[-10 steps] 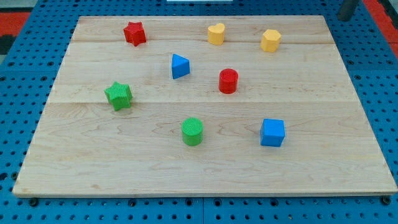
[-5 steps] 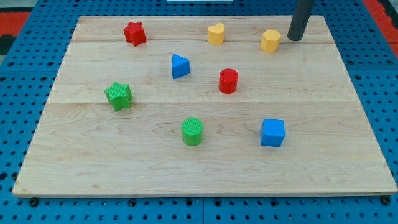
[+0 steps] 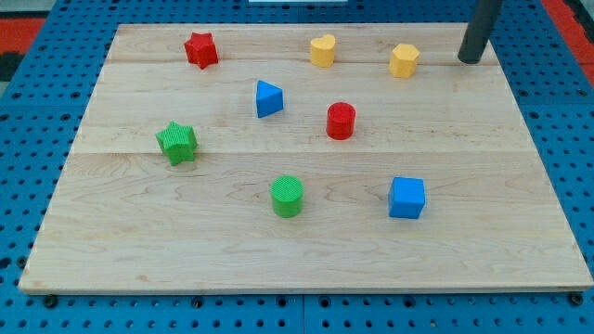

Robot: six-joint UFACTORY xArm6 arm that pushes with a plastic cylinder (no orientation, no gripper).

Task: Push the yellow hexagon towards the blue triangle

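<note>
The yellow hexagon (image 3: 404, 60) looks like a small, rigid, light block that should slide readily on the smooth wooden worktop (image 3: 520, 232). Its flat sides give a decent face to press, though an off-centre push would probably spin it or let it slip aside. Contact belongs on its far side from the blue triangle (image 3: 268, 98), around the hexagon's 2 o'clock face.

The hexagon sits near the worktop's top edge toward the view's right, with the triangle well apart at about its 8 o'clock. My tip (image 3: 471, 61) stands at the hexagon's 3 o'clock, near but not touching — bare wood shows between them. There is no pincer here to open or close, only the plain rod, holding nothing.

A yellow heart-like block (image 3: 322, 50) lies at the hexagon's 9 o'clock, close to the likely path.
</note>
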